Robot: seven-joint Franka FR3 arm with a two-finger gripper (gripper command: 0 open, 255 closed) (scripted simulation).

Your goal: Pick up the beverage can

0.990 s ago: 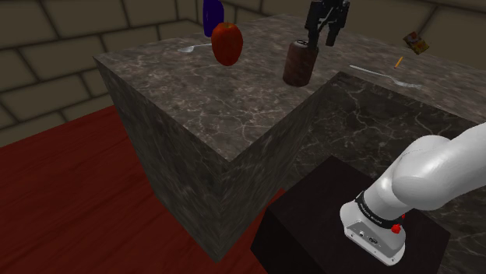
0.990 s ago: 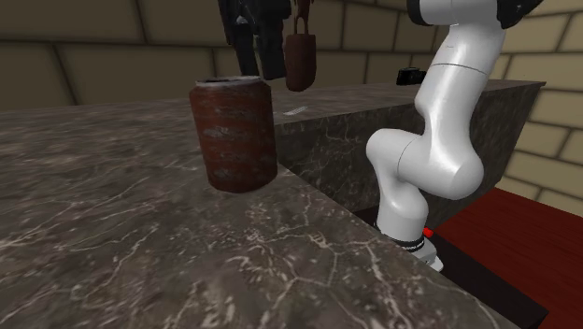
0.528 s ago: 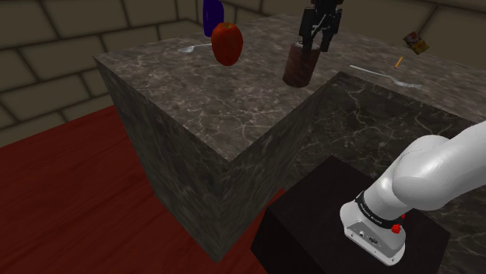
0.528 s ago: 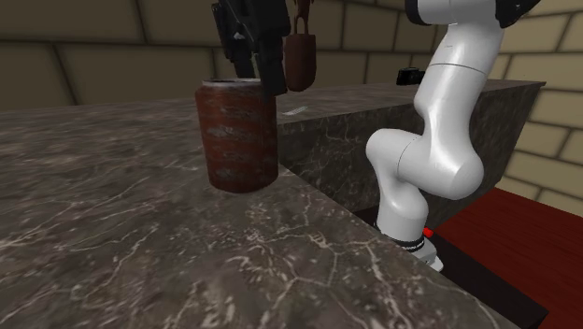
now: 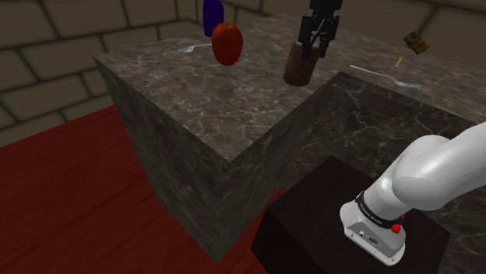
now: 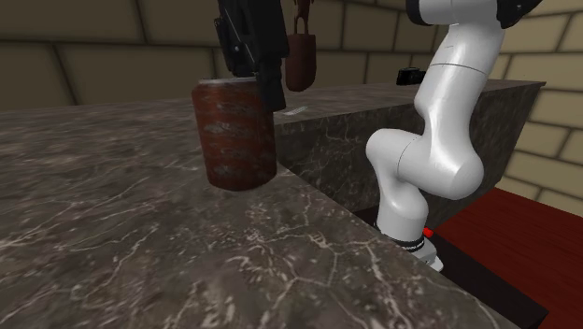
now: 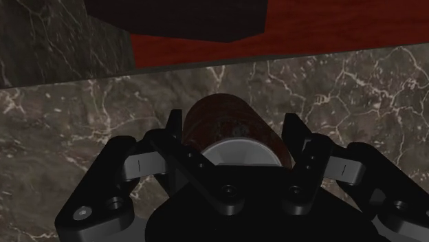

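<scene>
The can (image 7: 227, 127), dark reddish-brown with a pale lid, stands upright on the dark marble counter (image 5: 195, 93), close to the edge where the top cuts inward to an inside corner facing the stand (image 5: 327, 204). The black gripper (image 5: 314, 53) hangs straight above it with its fingers (image 7: 174, 134) spread apart and lowered past the rim, one on each side of the can's upper part. In the wrist view the can sits squarely between them, about centred. The fingers lie close against its sides, but they do not clearly press on it, so the can is flanked and not clasped. In the second exterior view one finger overlaps the can's top corner on the side toward the white arm (image 6: 439, 121), and the can's base rests flat on the counter. Farther along the counter, toward its far edge, are a red apple (image 5: 227, 43) and a blue bottle (image 5: 212, 14), well apart from the can.
</scene>
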